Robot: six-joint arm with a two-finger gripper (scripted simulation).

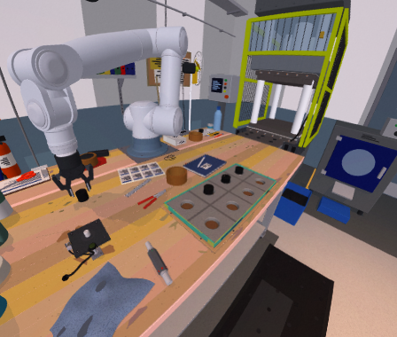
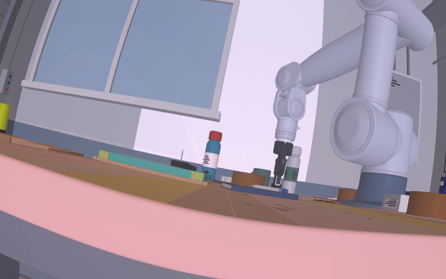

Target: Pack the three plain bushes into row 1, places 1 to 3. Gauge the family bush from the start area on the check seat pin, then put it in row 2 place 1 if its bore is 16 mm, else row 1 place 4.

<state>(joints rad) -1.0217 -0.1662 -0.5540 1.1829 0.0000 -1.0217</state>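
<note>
My gripper (image 1: 79, 190) is open and holds nothing. It hangs on the left of the bench, just above a black bush (image 1: 82, 195) that stands on the wood. In the second side camera the gripper (image 2: 278, 180) shows behind a blue notebook, and the bush is hidden. The teal-edged tray (image 1: 222, 200) lies to the right. Three black bushes (image 1: 208, 189) (image 1: 225, 178) (image 1: 239, 170) sit in its far row. The last pocket of that row and the near row hold nothing. The black check seat (image 1: 88, 237) with its pale pin (image 1: 87, 233) lies on the bench in front of the gripper.
Behind the bench stand the arm's base (image 1: 147, 148) and a yellow-framed press (image 1: 291, 75). A tape roll (image 1: 176, 175), red pliers (image 1: 151, 199), a label sheet (image 1: 141, 172) and a notebook (image 1: 204, 164) lie between gripper and tray. A grey cloth (image 1: 103, 301) and a roller (image 1: 158, 262) lie near the front edge.
</note>
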